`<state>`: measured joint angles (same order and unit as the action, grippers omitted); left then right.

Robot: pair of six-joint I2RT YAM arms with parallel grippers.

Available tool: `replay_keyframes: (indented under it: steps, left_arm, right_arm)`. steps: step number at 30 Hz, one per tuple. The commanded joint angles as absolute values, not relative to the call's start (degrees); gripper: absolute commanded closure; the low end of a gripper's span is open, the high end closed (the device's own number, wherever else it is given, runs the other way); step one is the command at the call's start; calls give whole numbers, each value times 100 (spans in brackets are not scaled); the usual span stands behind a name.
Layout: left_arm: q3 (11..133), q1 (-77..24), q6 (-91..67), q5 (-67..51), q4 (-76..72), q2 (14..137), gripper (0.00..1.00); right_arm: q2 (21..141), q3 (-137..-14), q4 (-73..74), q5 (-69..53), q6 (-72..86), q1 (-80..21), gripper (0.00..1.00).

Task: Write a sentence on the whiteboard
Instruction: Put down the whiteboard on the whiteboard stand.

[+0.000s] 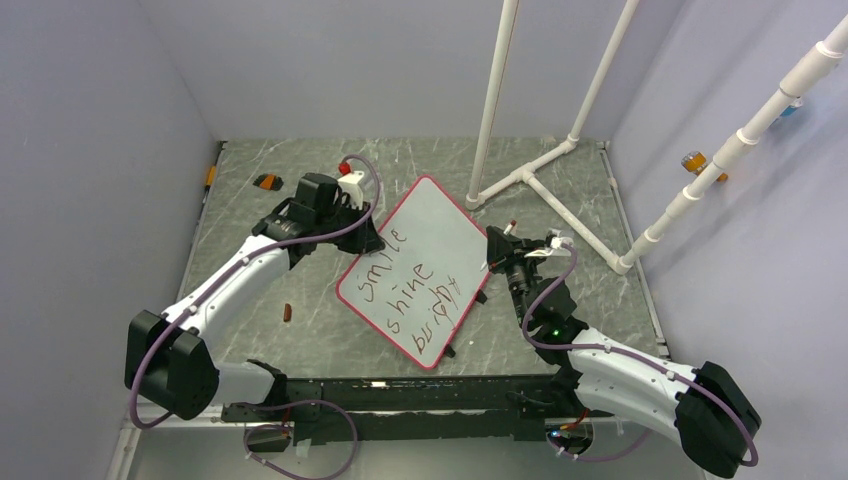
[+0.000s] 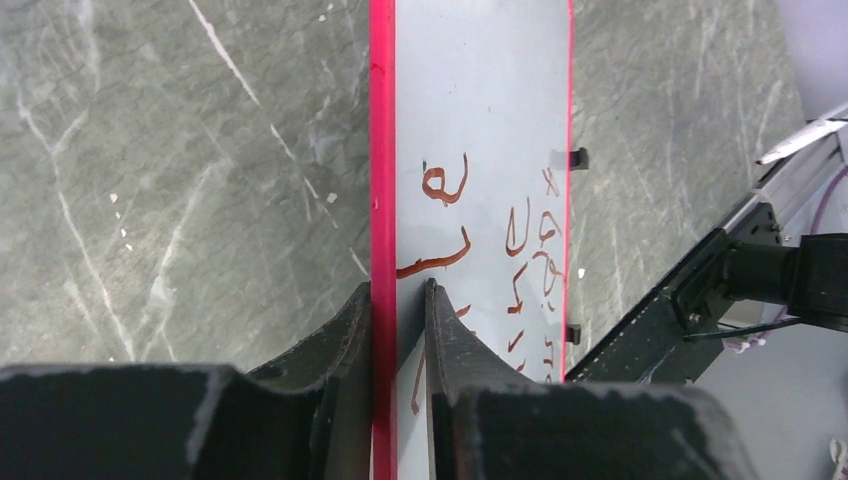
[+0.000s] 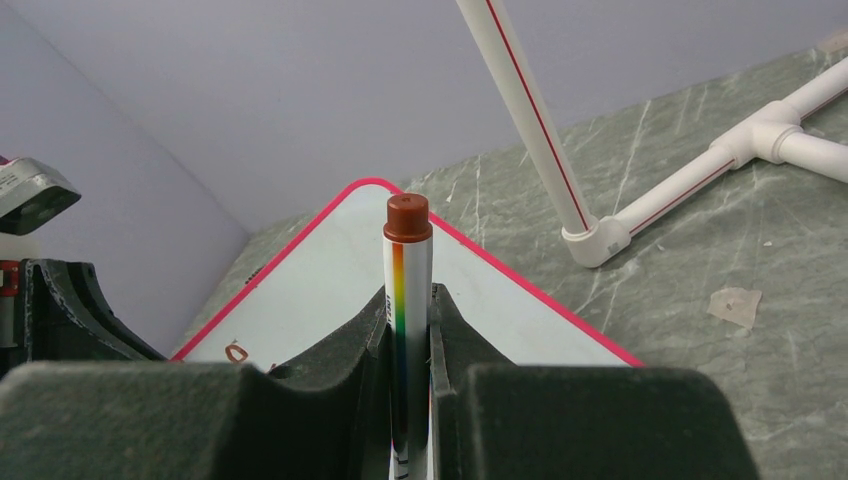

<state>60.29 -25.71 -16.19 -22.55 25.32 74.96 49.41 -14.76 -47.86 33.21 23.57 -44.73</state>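
Note:
The whiteboard (image 1: 432, 232) lies slantwise on the marbled table between my arms, pink-rimmed, with two black clips on its right edge. The sentence (image 1: 415, 295) runs across it in reddish-brown stacked lines: "smile", "shine" and a scrawled word. My left gripper (image 1: 372, 238) straddles the board's left rim. In the left wrist view its jaws (image 2: 396, 285) flank the whiteboard (image 2: 480, 100). One finger is against the rim, and a thin shadowed gap separates the other from the board, so it is slightly open. My right gripper (image 3: 408, 295), beside the board's right edge, is shut on an uncapped marker (image 3: 408, 270).
A white PVC pipe frame (image 1: 545, 175) stands at the back right, with its feet on the table. A small orange-black object (image 1: 267, 181) lies at the back left. A short brown piece (image 1: 288, 313) lies left of the board. Grey walls enclose the table, and a black rail (image 1: 420, 395) runs along the near edge.

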Motion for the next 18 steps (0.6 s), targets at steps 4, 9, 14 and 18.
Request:
replay_keyframes:
  steps: [4,9,14,18]
  left_arm:
    - [5848,-2723,-1217,-1843,3289,7547,75]
    - [6010,-2720,-1238,-1802,3321,7504,69]
    - [6145,-2723,-1233,-1811,3337,7488,60]
    - [6232,-2723,-1224,-1797,3349,7497,52]
  right_arm:
    - [4887,-1437,-4842,3431,2355,-4506,100]
    - [4873,-1452,-4812,3435,2347,-4506,100]
    - [4843,-1452,-4778,3441,2347,-4500,100]
    - [4825,-1455,-4752,3446,2348,-4502,100]
